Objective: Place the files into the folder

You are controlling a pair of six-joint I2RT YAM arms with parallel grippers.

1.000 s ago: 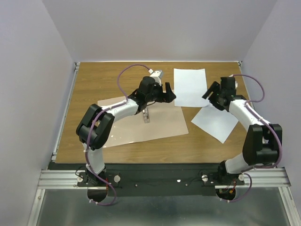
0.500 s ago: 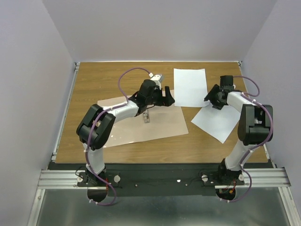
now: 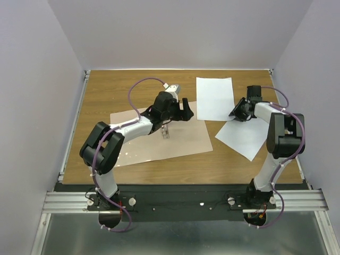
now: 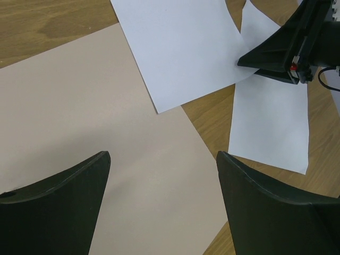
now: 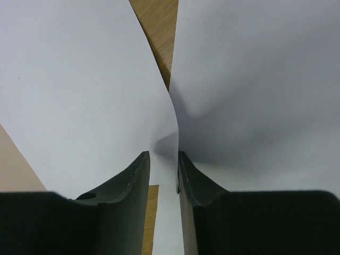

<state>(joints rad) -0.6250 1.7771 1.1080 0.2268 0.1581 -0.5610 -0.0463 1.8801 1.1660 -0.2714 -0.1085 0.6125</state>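
The pinkish-tan folder [image 3: 159,135] lies flat on the wooden table, left of centre, and fills the left and lower part of the left wrist view [image 4: 79,106]. Two white sheets lie to its right: the far one [image 3: 214,98] [image 4: 175,48] [image 5: 79,79] and the near one [image 3: 245,139] [image 4: 271,122] [image 5: 255,79]. My left gripper [image 3: 187,109] [image 4: 162,156] is open and empty above the folder's far right corner. My right gripper [image 3: 236,112] [image 5: 163,154] is down at the far sheet's near right corner. Its jaws stand a narrow gap apart, and the sheet's edge curls up between them.
A small pale strip [image 3: 166,130] lies on the folder under the left forearm. Grey walls close in the table on the left, the back and the right. A metal rail [image 3: 180,202] runs along the near edge by the arm bases.
My right gripper has come down and slightly left onto the far sheet's corner, and its arm has folded in. My left gripper has drawn back a little to the left over the folder.
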